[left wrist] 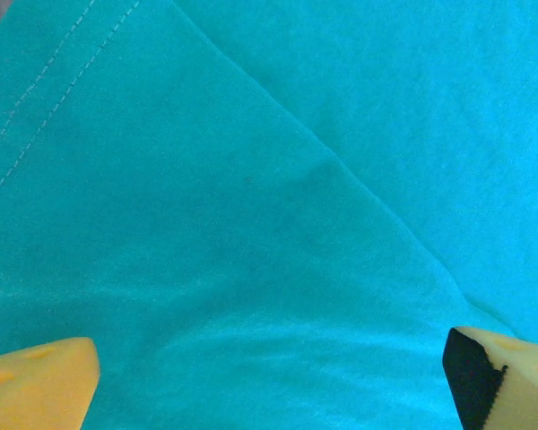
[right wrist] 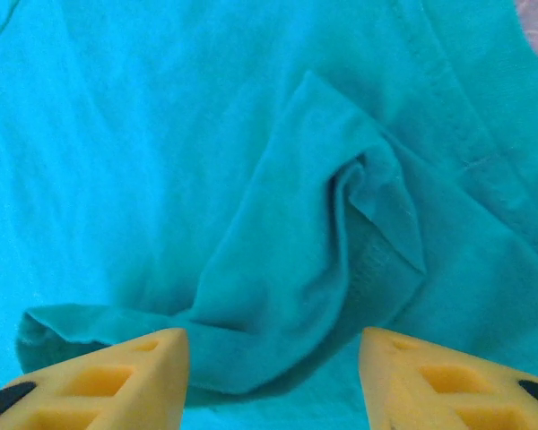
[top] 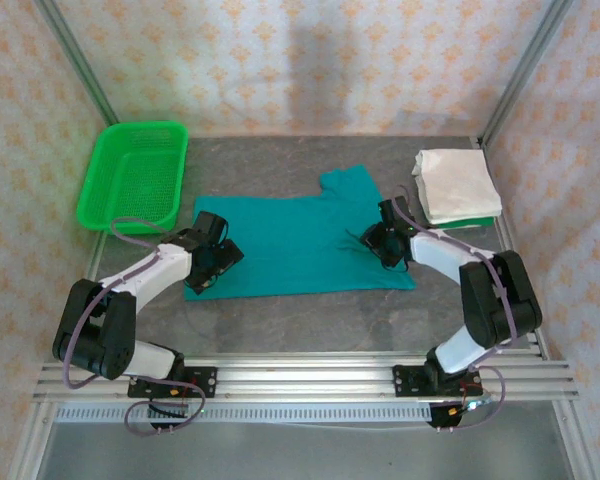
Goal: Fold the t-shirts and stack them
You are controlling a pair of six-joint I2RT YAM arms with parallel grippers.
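Observation:
A teal t-shirt lies spread flat on the grey table, one sleeve pointing toward the back. My left gripper hovers low over its left part, jaws wide open, with smooth teal cloth and a diagonal crease beneath them. My right gripper is at the shirt's right side, open, its yellow fingers standing either side of a bunched, curled fold of teal cloth without pinching it. Folded white t-shirts are stacked at the back right on a green one.
A green plastic mesh basket stands at the back left. Bare grey table lies between the shirt and the metal rail at the near edge. Patterned walls and metal posts close in the sides and back.

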